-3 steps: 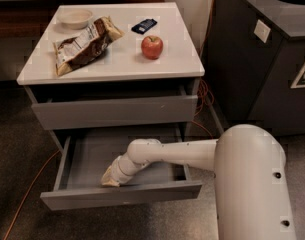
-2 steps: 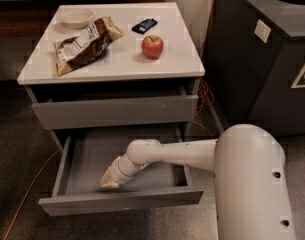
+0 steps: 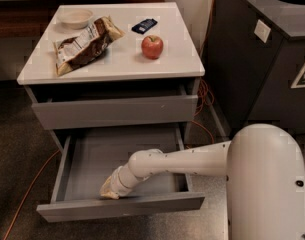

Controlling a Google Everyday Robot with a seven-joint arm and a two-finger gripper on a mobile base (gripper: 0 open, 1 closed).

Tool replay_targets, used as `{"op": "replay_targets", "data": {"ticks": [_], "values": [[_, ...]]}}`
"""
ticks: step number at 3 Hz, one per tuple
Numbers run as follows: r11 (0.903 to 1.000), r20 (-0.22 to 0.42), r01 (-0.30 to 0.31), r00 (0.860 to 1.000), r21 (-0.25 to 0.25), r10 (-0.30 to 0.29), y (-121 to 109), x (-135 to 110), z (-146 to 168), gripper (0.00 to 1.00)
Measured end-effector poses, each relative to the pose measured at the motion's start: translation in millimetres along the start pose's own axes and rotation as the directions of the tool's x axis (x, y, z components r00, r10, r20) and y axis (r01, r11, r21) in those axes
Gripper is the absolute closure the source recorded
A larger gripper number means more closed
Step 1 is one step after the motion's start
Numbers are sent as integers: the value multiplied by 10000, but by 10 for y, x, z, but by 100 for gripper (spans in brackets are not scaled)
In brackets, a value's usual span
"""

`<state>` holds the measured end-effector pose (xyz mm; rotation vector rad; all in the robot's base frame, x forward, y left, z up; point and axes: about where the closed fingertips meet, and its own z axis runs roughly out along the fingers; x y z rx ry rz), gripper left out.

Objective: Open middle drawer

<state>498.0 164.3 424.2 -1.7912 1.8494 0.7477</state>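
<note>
Since the earlier frames: the middle drawer (image 3: 142,207) has come a little further out of the cabinet, its front panel now nearer the camera. The gripper (image 3: 111,189) has travelled with it. Nothing else has shifted.

Landmark: the apple (image 3: 152,47) on the white counter (image 3: 117,64).

- Middle drawer sits well below the apple, under a partly open grey drawer, and is pulled far toward the camera. Grey tray floor exposed over most of its depth; nothing seen lying in it.
- Gripper is inside the tray, below the apple and toward the camera's left of it, tip down against the inner face of the front panel, or so it appears. Open or closed: cannot tell, the tip is wrapped in a pale covering and shows no clear outline.
- White arm (image 3: 182,160) reaches in over the drawer's side nearest the robot body, below and to the camera's right of the apple.
- Just beside the apple on the counter: a dark packet (image 3: 144,25) behind it, a snack bag (image 3: 84,45) and a pale bowl (image 3: 75,18) further to the camera's left.

Progress, as judged: the opening is essentially done, the drawer standing out most of its run. What is left is perhaps a last short pull, then lifting the gripper out over the front panel without nudging the drawer back in.
</note>
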Motion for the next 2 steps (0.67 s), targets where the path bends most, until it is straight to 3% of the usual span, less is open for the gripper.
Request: {"op": "replay_targets", "data": {"ticks": [1,2], "values": [[9997,115,-135,9998,227,132,188,-28,-101,100],[9996,121,-133,9998,235,130,192,-28,-102,100]]}}
